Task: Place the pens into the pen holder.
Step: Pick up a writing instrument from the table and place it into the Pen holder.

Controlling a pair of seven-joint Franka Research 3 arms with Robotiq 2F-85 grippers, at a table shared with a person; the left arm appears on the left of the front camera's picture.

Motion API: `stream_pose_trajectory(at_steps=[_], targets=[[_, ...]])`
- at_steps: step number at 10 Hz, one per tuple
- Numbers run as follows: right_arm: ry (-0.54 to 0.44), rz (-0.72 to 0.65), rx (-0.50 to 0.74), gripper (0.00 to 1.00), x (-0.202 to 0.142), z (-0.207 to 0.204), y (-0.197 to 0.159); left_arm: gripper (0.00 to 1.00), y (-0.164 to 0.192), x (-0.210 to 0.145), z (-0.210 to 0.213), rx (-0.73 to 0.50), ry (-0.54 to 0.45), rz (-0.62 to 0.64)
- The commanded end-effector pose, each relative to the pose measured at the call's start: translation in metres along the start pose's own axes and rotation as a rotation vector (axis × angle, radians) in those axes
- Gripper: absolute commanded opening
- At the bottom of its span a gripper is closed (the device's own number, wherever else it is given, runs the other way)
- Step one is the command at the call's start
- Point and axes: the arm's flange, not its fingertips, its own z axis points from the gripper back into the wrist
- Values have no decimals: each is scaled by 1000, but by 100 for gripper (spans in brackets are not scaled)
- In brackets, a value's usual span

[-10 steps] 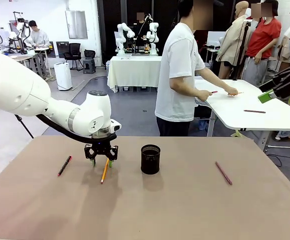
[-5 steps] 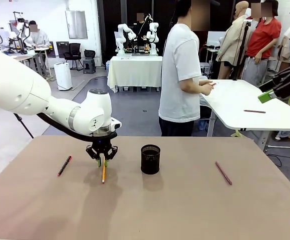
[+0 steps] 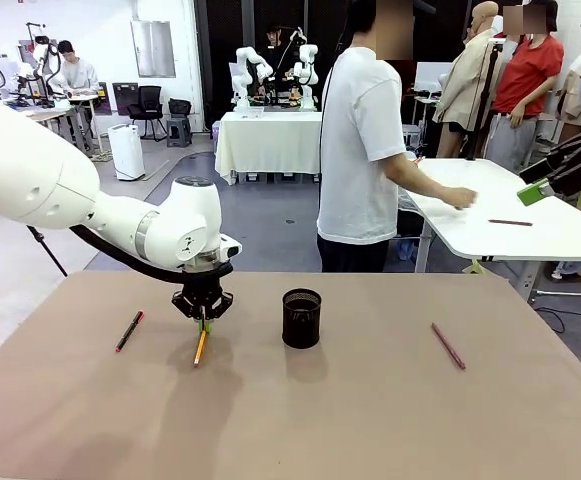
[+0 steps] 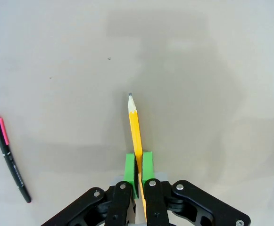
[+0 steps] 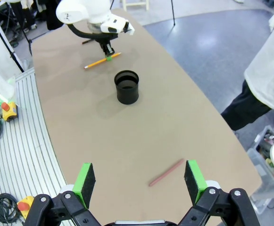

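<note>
Table (image 3: 390,430): brown top. All the task's things are on the half nearer the far edge.

Left gripper (image 3: 202,318): hangs low over the table, left of centre. Its green pads (image 4: 129,167) are pressed together on the yellow pencil (image 3: 200,348), pinching it nearer the sharpened end.

Right gripper (image 5: 139,181): high above the right part of the table, jaws spread wide, nothing between them.

Pen holder (image 3: 301,318): upright near the table's middle, mouth up, nothing showing inside from the right wrist view. It stands to the right of my left gripper at about the same depth, near it but with a clear gap of bare table between.

Pencil axis: runs from the pads down and toward the near edge, leaning slightly left, blunt end leading. I cannot tell whether that end touches the table or sits just above it.

Judgement: the coming move turns on this. The holder is sideways to the right, while the pencil's long axis points toward me and lies closer to flat than to upright. The carry therefore needs a lift, a shift right, and the axis brought close to vertical over the mouth.

Other 2 pens:
- dark pen with red cap (image 3: 129,331), flat on the table left of my left gripper, well apart from the holder;
- reddish-pink pen (image 3: 447,345), flat, right of the holder, nearer my right arm.

Count in holder: 0 of 3.
</note>
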Motion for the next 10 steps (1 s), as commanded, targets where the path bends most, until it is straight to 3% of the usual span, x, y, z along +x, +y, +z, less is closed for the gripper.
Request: stream_pose_trajectory(at_steps=[1,2,4,6,8,9,10], targets=[[-35,9,8,100,1,0,-1,0,23,-13,34,-168,-3,-25],[-35,9,8,100,1,0,-1,0,33,-17,64,-272,-63,-77],[-35,9,8,100,1,0,-1,0,51,-32,122,-439,-87,-162],[-35,9,8,100,1,0,-1,0,58,-49,154,-664,-287,-394],[-35,9,8,100,1,0,-1,0,50,-58,163,-736,-448,-523],[-35,9,8,100,1,0,-1,0,40,-58,159,-715,-489,-554],[-35,9,8,100,1,0,-1,0,35,-55,153,-699,-435,-550]])
